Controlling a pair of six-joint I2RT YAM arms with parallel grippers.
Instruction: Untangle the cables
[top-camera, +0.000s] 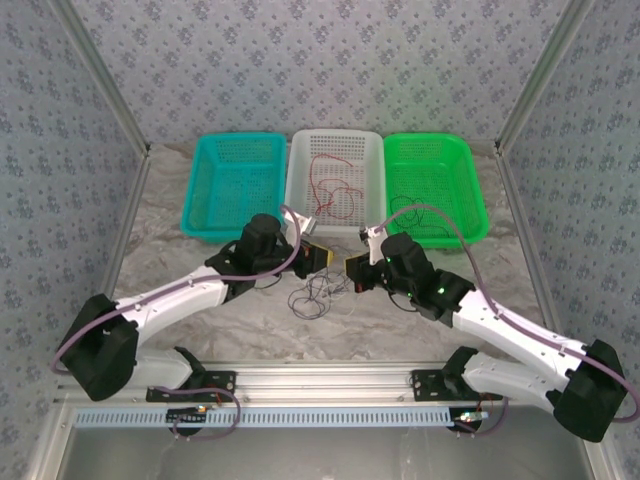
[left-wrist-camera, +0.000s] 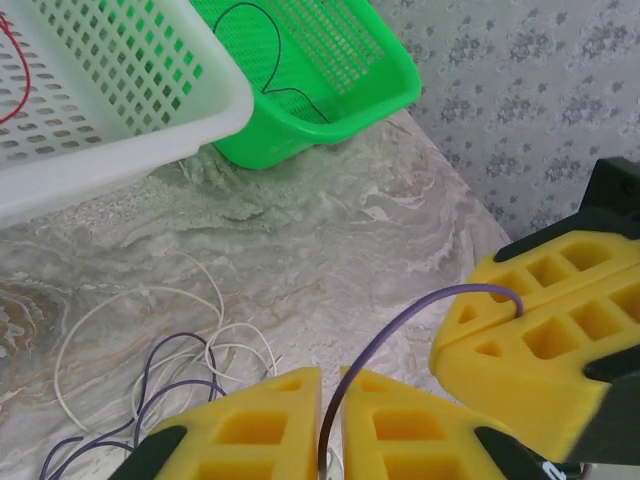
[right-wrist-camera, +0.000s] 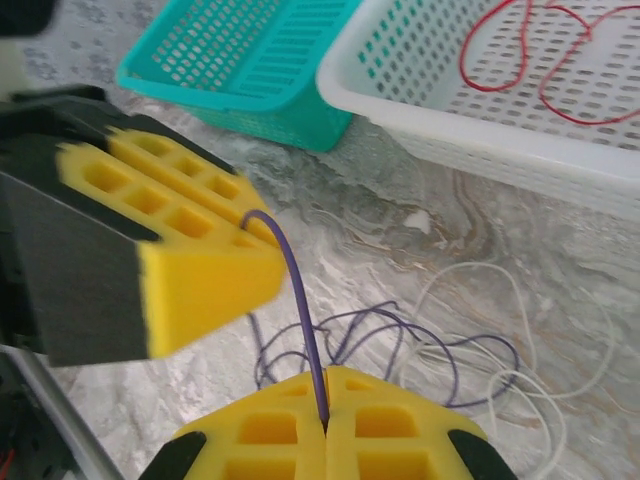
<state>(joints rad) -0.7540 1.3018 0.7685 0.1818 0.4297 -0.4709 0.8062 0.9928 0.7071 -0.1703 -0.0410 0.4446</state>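
A thin purple cable (left-wrist-camera: 400, 325) arches between my two grippers above the table. My left gripper (left-wrist-camera: 331, 380) is closing on one part of it, and the jaws stand almost together around the wire. My right gripper (right-wrist-camera: 326, 378) is shut on the same purple cable (right-wrist-camera: 300, 300), close beside the left gripper's yellow pads (right-wrist-camera: 190, 260). Below them, purple loops (right-wrist-camera: 400, 330) and a white cable (right-wrist-camera: 520, 300) lie tangled on the marble table (top-camera: 315, 292). A red cable (top-camera: 330, 180) lies in the white basket. A black cable (top-camera: 420, 215) lies in the green basket.
Three baskets stand in a row at the back: teal (top-camera: 232, 150), white (top-camera: 335, 140) and green (top-camera: 432, 150). Both arms reach in from the near corners, and their grippers (top-camera: 338, 263) almost touch in front of the white basket. Walls close in the left, right and back sides.
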